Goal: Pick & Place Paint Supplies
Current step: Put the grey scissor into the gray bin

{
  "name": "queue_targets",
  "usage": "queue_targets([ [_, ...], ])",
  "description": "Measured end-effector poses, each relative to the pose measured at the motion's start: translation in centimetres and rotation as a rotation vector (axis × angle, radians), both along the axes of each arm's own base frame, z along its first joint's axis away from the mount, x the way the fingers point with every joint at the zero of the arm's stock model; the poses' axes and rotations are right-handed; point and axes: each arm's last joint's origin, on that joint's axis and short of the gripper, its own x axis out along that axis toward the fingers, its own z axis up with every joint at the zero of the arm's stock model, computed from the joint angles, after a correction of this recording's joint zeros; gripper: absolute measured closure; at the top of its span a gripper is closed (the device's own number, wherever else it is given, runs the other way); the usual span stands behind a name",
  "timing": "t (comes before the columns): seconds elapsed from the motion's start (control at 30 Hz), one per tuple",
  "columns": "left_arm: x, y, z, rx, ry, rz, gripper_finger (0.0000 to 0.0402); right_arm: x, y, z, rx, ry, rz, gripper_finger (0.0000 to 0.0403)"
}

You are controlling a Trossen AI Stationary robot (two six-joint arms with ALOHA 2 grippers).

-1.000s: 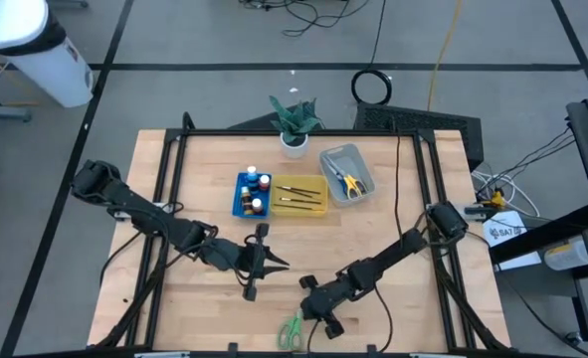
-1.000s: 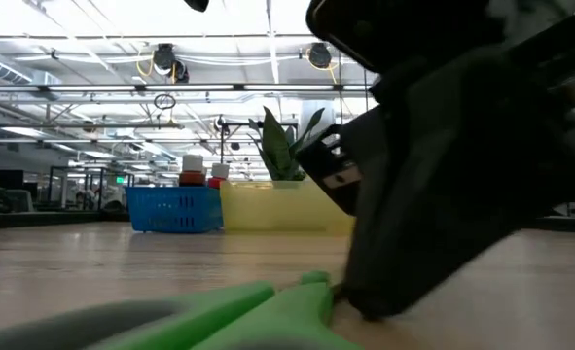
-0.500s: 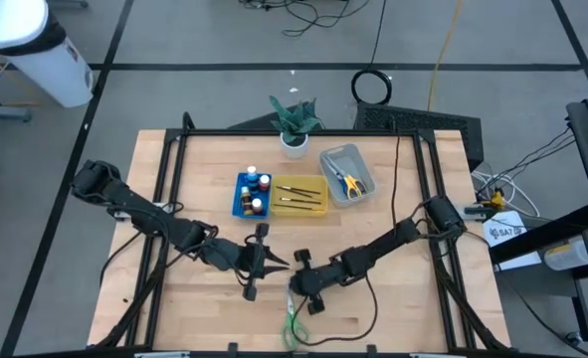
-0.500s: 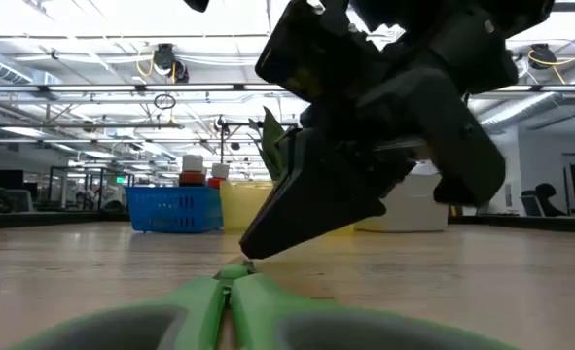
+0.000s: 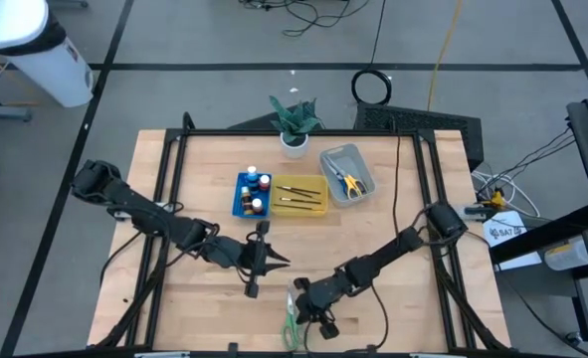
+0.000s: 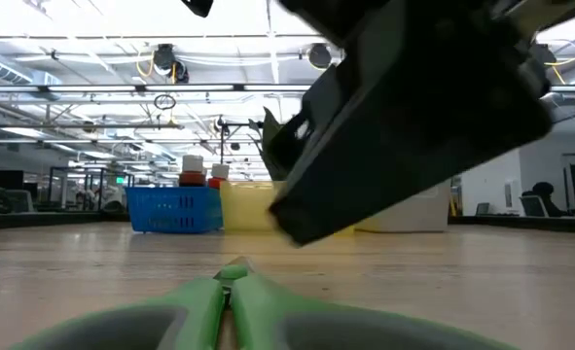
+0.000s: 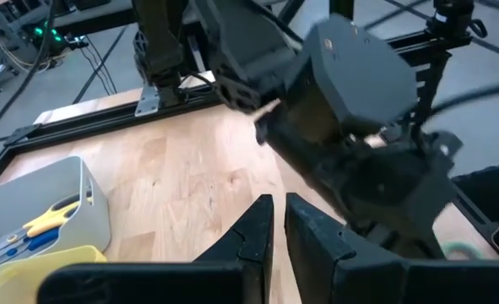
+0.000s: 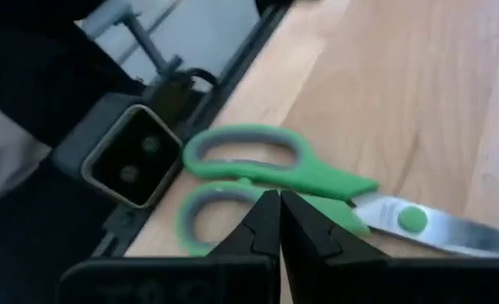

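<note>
Green scissors (image 5: 291, 326): flat at your table's near edge — free.
Right gripper (image 5: 303, 310): just above them, fingers pinched together, empty.
Left gripper (image 5: 280, 262): mid-table, fingers narrow.

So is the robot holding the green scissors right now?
No. The right pincer is shut and empty above the green scissors, which lie flat on the table. The left pincer is slightly open and empty too.

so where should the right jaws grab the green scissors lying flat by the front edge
Probably at the narrow neck of the green scissors, between handle loops and pivot, coming straight down from above. They lie flat on the table, blades shut, so only a top approach straddles them. The right gripper hovers there, shut.
</note>
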Motion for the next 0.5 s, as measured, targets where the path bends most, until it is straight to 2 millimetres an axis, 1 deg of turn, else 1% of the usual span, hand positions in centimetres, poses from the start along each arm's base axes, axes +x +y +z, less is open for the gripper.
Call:
queue_targets([
  [0.07, 0.1, 0.2, 0.1, -0.009, -0.004, 0.009, 0.0355, 0.3, 0.1, -0.6, 0.022, 0.005, -0.011, 0.0403],
  [0.23, 0.2, 0.4, 0.1, -0.028, -0.004, 0.025, 0.0355, 1.2, 0.3, -1.5, 0.06, 0.04, 0.029, 0.0403],
  [0.4, 0.2, 0.5, -0.1, -0.026, 0.013, 0.026, 0.0355, 1.5, -0.4, -1.6, 0.048, 0.056, 0.013, 0.0403],
  [0.5, 0.1, 0.4, -0.2, -0.027, 0.02, 0.025, 0.0355, 1.6, -1.1, -1.7, -0.009, 0.077, -0.054, 0.0403],
])
